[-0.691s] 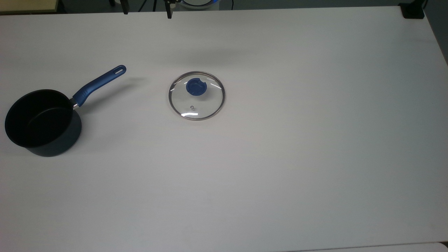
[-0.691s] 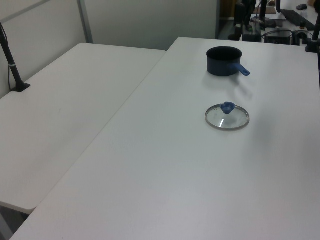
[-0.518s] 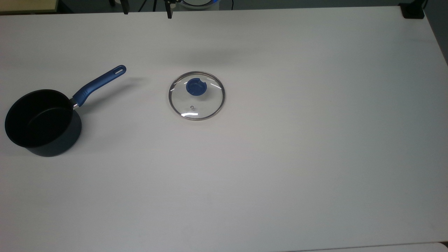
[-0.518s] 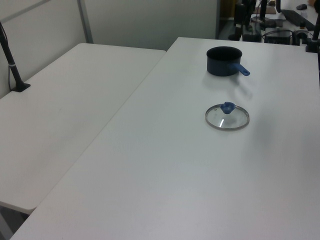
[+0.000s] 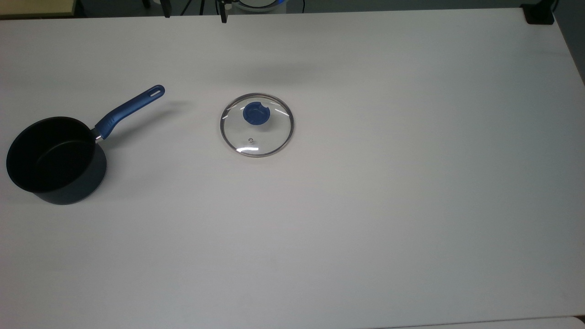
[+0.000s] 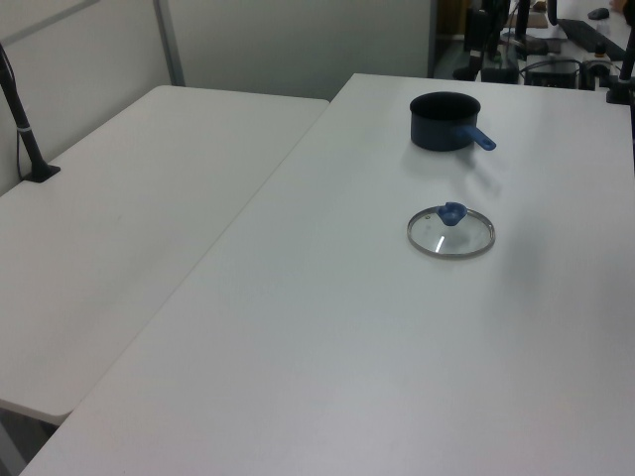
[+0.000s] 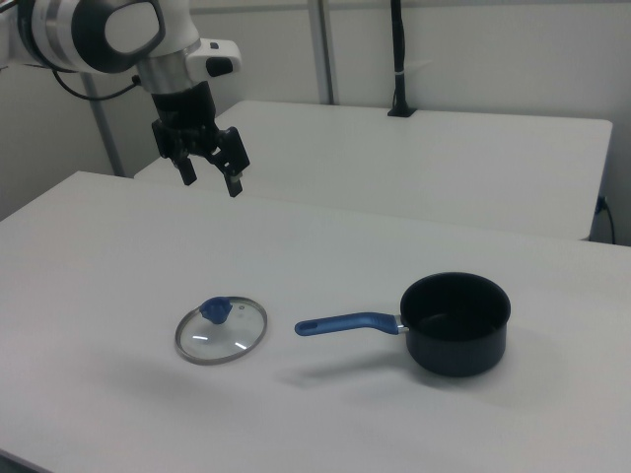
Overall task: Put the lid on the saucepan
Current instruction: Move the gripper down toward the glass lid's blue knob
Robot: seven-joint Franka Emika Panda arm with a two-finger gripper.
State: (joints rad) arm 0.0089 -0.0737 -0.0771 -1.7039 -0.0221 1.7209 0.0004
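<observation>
Hanging high above the desk (image 7: 414, 424), the gripper (image 7: 209, 181) points down with its two black fingers (image 7: 235, 183) spread apart and nothing between them. In the right view it sits up over the far side of the desk, well above the lid (image 7: 222, 331) and a little toward the right view's left of it. In the top view the dark tips of the fingers (image 5: 223, 16) poke in at the upper edge, well apart from everything on the surface.

Below, the lid (image 5: 257, 124) lies flat on the white desk (image 5: 388, 183), knob up, its blue knob (image 5: 256, 113) sitting toward the far side of the glass in the top view and a small steam vent (image 5: 250, 140) nearer the camera. A thin metal rim runs round it.

Well apart from it, toward the top view's left, stands the saucepan (image 5: 52, 160), upright and uncovered, black inside. Its long blue handle (image 5: 129, 110) reaches up and toward the top view's right, in the lid's general direction but not touching it. In the left view the saucepan (image 6: 445, 121) stands farther from the camera than the lid (image 6: 450, 232).

A second white table (image 6: 119, 228) stands alongside, with a dark post (image 6: 22, 119) at its edge.
</observation>
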